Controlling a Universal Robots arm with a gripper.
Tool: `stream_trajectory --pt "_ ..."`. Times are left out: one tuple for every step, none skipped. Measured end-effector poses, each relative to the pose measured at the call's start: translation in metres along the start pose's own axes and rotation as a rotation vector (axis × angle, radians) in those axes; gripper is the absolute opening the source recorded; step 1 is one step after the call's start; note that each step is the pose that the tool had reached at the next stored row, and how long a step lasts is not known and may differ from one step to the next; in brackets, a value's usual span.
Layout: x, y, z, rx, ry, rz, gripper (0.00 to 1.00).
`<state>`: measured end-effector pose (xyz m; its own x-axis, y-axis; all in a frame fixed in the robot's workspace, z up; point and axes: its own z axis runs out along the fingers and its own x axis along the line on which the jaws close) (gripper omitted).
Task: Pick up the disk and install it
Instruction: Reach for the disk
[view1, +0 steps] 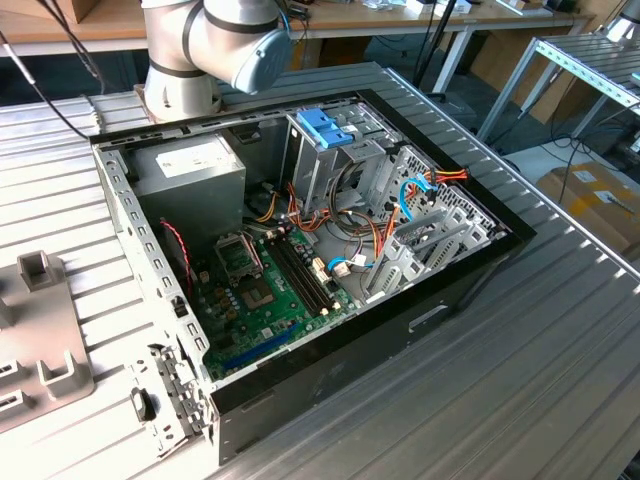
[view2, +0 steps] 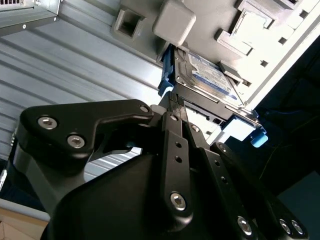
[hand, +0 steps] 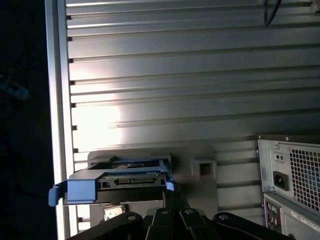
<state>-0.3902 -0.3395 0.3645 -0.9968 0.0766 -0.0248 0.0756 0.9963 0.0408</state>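
Hand (view2: 172, 103) at the end of the disk (view2: 212, 75) in its grey holder (view2: 174, 22), grasp indiscernible; skewed lifting could jam it

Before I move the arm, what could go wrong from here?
The pincer sits right at the disk's end; an off-centre grasp could tilt it against the grey holder. The disk lies by the table edge, so a slip might send it off. Loose cables crowd the drive cage and could snag.
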Motion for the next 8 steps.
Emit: stream_trajectory --pt "0.0013 0.0000 0.0001 0.0000 0.0001 0.000 0.11" --pt "0.0016 0.0000 0.0001 0.0000 0.0000 0.000 0.11" --pt "0.0016 0.0000 0.0001 0.0000 0.0000 0.000 0.11" --pt "0.0016 0.0000 0.0001 0.0000 0.0000 0.000 0.11" --pt "0.0017 0.0000 0.0001 0.0000 0.0001 0.000 0.11" --pt "0.0017 0.0000 0.0001 0.0000 0.0000 0.000 0.11" --pt "0.0017 0.0000 0.0001 0.0000 0.0001 0.000 0.11" --pt "0.0017 0.0000 0.0001 0.0000 0.0001 0.000 0.11"
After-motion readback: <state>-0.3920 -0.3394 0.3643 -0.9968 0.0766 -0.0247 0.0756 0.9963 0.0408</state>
